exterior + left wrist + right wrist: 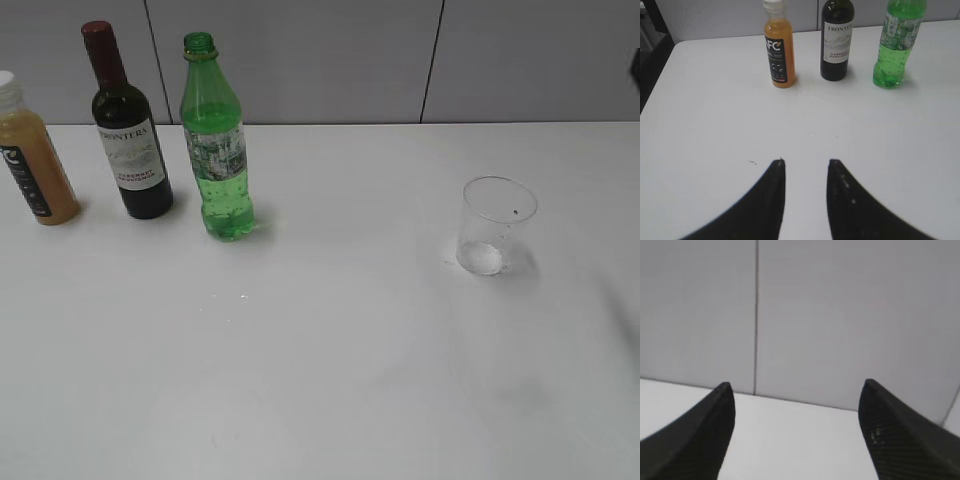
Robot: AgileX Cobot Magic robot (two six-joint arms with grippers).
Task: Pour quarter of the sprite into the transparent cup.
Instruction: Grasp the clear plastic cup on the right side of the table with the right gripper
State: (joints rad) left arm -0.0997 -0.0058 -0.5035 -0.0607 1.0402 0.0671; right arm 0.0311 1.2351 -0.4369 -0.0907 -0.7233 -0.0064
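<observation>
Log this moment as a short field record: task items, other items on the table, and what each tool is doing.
sprite: green bottle, upright, capless, rear left of the table, liquid in the lower part
transparent cup, upright on the right, apart from the bottles, looks empty
other items: wine bottle and orange juice bottle, upright, left of the sprite
left tool, partly open, empty, facing the three bottles
right tool, wide open, empty, facing the wall
pour: not started

Orange juice bottle (pixel 32 150) far left of frame, upright; dark wine bottle (pixel 126 125) just right of it; white table (pixel 320 380); grey panelled wall (pixel 400 60) across the top.
</observation>
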